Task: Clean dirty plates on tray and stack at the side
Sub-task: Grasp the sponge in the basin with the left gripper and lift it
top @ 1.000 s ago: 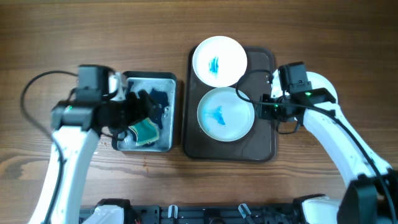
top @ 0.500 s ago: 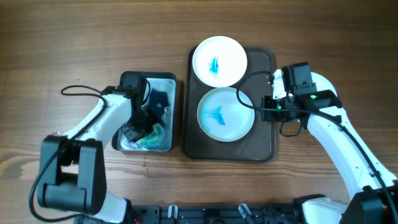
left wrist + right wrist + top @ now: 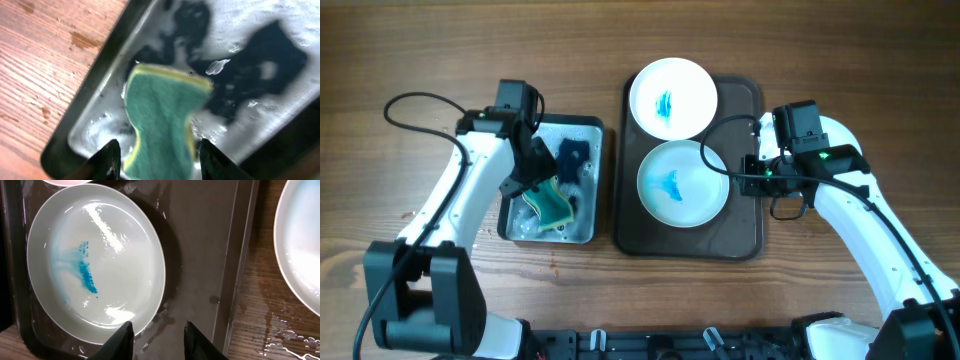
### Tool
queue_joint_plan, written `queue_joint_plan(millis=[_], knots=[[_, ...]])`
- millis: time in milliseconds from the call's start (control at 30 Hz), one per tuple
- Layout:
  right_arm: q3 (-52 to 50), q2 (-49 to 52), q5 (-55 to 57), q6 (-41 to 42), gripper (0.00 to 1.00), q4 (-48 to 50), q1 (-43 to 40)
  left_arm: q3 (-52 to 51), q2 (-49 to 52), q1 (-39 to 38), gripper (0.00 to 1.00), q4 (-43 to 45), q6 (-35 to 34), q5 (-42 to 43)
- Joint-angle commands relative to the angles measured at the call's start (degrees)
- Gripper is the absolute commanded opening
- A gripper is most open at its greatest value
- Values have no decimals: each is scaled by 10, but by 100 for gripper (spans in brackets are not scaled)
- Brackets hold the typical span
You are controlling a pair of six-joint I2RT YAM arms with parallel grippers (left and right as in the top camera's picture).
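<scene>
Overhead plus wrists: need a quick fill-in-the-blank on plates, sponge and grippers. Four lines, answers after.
1. The tray carries ___ plates, the far plate and the near plate.
2. The smear on each of them is ___.
3. The left gripper holds a sponge above the foamy ___ left of the tray.
4. The right gripper is ___, beside the near plate's rim.

Missing words: two; blue; basin; open.
</scene>
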Motion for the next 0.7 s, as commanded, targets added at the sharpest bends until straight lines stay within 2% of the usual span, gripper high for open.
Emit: queue_joint_plan(millis=[0,33,100,167,267,300,333,367,400,433,467,533,567,633,667], knots=[[9,-5,5,-4,33,-1,-1,-90,38,2,41,91,7,-25],[9,-5,5,0,33,-1,-1,-108,47,2,33,118,7,-25],[9,-5,5,9,33,0,-1,-118,61,2,5,148,7,-19],[9,-5,5,9,33,-1,-1,-107,58,2,4,156,8,5],[9,-5,5,10,32,-2,-1,-58,57,2,4,112,16,31],[9,-5,5,10,32,-2,-1,-33,56,2,13,83,16,35],[9,-5,5,10,32,-3,-1,-2,56,2,26,44,16,35],[9,-5,5,10,32,-4,-1,21,56,2,46,13,16,35],[9,-5,5,10,32,-5,-1,37,56,2,60,-11,16,36],[9,-5,5,10,32,-5,-1,48,56,2,69,-33,16,46],[9,-5,5,10,32,-5,-1,48,56,2,74,-40,16,57],[9,-5,5,10,32,-5,-1,41,56,0,74,-55,16,67],[9,-5,5,10,32,-5,-1,32,56,-3,70,-54,16,67],[9,-5,5,10,32,-5,-1,6,57,-7,49,-38,15,67],[9,-5,5,10,32,-5,-1,-25,57,-10,45,-7,15,67]])
